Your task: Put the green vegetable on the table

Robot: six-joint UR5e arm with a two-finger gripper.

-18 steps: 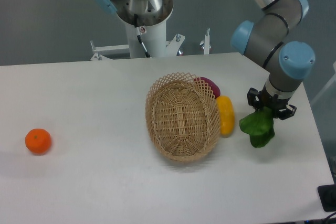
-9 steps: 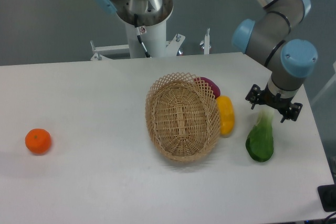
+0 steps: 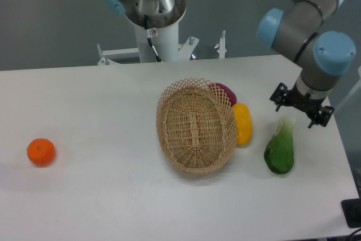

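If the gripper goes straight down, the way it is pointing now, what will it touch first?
Probably the pale stalk end of the green vegetable, lying on the table just below the open gripper. From this single view it might instead pass the stalk and meet the bare table.

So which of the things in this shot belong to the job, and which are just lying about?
Belong to the job:
- green vegetable, lying flat on the table
- gripper, above the stalk end, fingers apart, holding nothing

Just lying about:
- wicker basket, tipped on its side
- yellow fruit
- dark red item behind the basket
- orange
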